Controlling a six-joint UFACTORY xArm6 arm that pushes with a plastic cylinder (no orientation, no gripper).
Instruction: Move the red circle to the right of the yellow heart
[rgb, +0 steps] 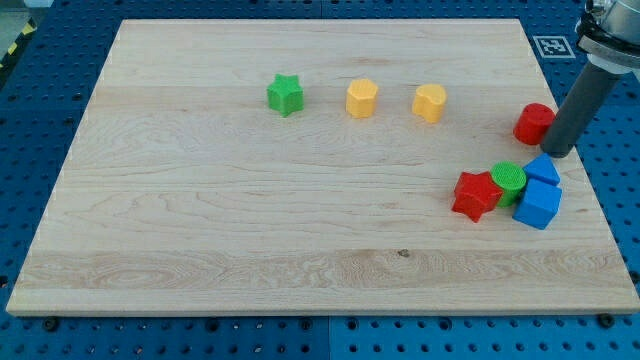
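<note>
My tip (557, 152) touches the red circular block's (534, 123) right side on the wooden surface (250, 200); the yellow heart-shaped block (430, 102) sits left; no hand exists

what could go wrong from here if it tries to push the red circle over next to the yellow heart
My tip sits at the red circle's lower right edge, so an off-centre push could make it slip away or veer toward the view's top.

A long push leftward could overshoot and knock the yellow heart out of place.

The blue block and green circle lie just below my tip; repositioning downward could scatter that cluster.
</note>
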